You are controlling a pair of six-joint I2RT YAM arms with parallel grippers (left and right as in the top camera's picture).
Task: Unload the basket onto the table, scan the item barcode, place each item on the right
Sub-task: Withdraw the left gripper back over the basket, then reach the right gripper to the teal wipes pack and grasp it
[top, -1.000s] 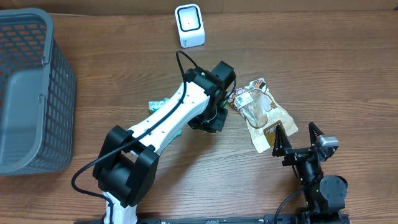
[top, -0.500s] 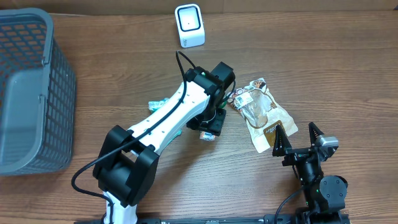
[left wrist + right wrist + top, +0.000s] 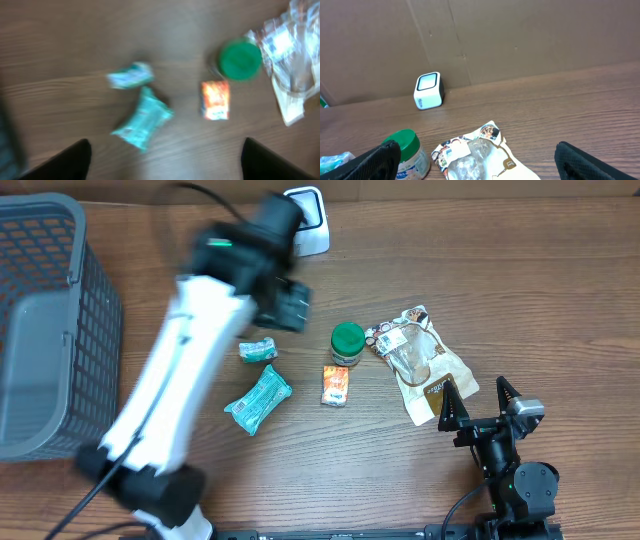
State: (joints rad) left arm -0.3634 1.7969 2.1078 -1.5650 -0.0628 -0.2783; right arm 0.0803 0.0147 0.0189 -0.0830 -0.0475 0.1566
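At the lower right of the overhead view the right pincer [image 3: 476, 402] stands wide open and empty, its tips just short of the snack bag [image 3: 422, 362]. Mid-frame lie an orange packet [image 3: 337, 385], a green-lidded jar [image 3: 347, 343], a large teal packet [image 3: 258, 398] and a small teal packet [image 3: 258, 350]. The blurred left pincer [image 3: 288, 305], jaws apart and holding nothing, hangs high over the table; the small packet lies crosswise. The scanner [image 3: 305, 220] sits beyond, at the top edge. Which item is due for scanning I cannot tell.

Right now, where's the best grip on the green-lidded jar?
Probably from above: the jar stands upright, so pinch across its round green lid, which sits higher than the orange packet and clear bag crowding its base.
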